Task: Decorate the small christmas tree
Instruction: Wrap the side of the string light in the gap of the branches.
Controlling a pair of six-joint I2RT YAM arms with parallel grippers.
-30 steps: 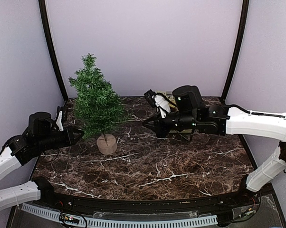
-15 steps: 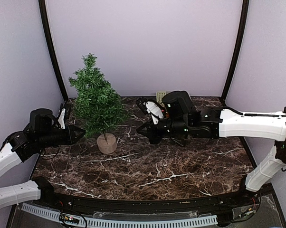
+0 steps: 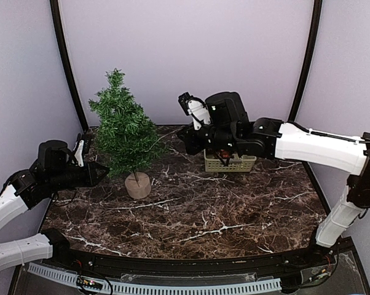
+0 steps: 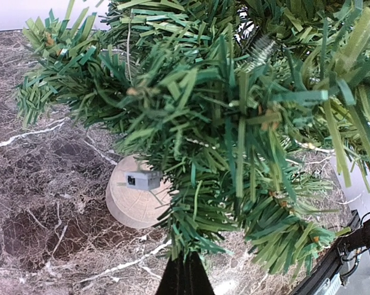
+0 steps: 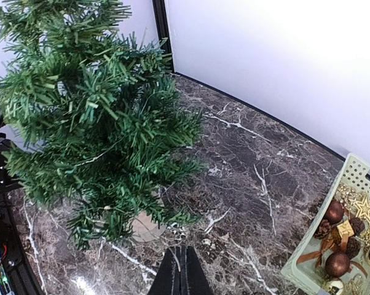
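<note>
On the left half of the dark marble table point(image 3: 203, 215) I see one small christmas tree point(image 3: 125, 129). It stands upright on its one round tan base point(image 3: 137, 186), and I can see no ornament on its branches. One small grey block point(image 4: 142, 180) hangs among the branches, above the base.

Two arms are in view. The left gripper point(image 4: 186, 265) is low on the left side of the tree, and its tip reaches the lowest branches. Its two fingers are pressed together, and I see nothing between them. The right gripper point(image 5: 181, 255) is raised above the table to the right of the tree, apart from the branches, and it points toward them. Its two fingers are also fully closed, with a thin wire between them.

One pale green basket point(image 3: 230, 165) stands near the back of the table, well apart from the tree. Inside it I count at least two brown balls point(image 5: 337, 263) and one gold star point(image 5: 361, 209). The other small ornaments are too crowded for me to count.
</note>
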